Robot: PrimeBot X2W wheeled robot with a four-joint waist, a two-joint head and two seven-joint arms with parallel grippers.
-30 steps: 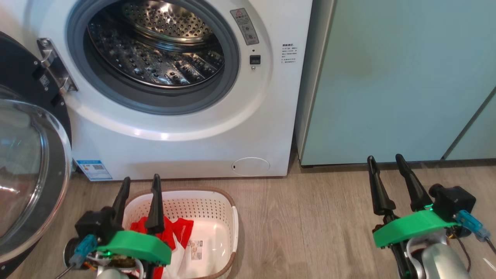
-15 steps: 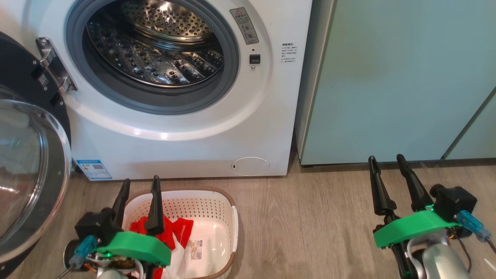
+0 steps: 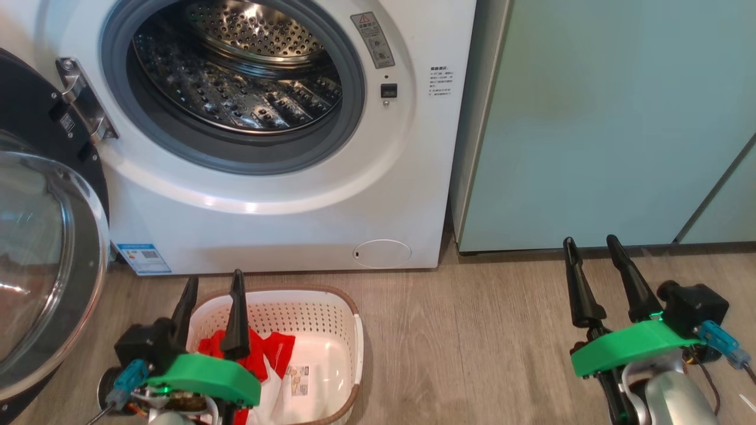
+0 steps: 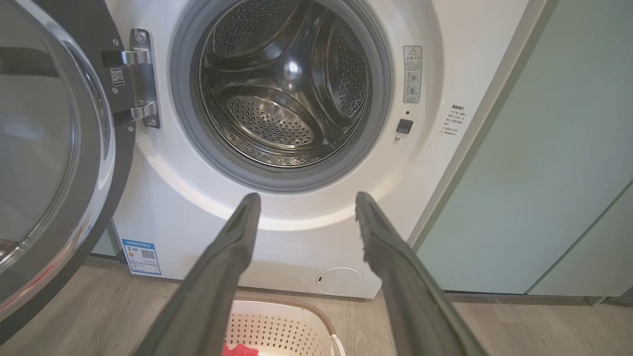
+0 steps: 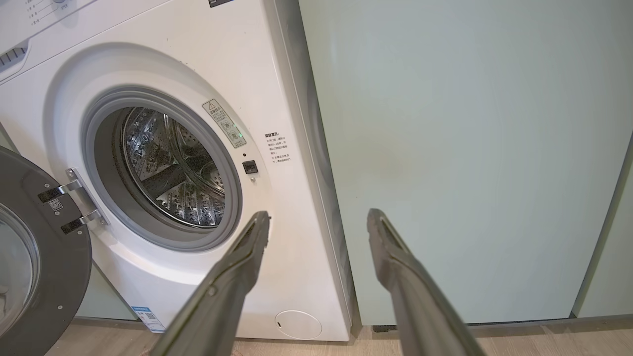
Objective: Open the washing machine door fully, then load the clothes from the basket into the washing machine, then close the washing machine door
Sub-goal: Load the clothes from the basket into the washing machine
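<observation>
Red clothes (image 3: 274,348) lay in basket (image 3: 295,313); both our jaws stood wide, empty. We feared left jaws snagging basket instead, tipping it over.

Door (image 3: 41,236): left part cut by head view's left edge. Clothes (image 3: 277,348): partly hidden behind left gripper (image 3: 215,277) and green mount (image 3: 207,378); lower end cut by bottom edge. Basket (image 3: 331,293): near rim out of frame. Washer (image 3: 283,230) sticker (image 3: 143,258), basket label (image 3: 297,378): print too small to read.
</observation>
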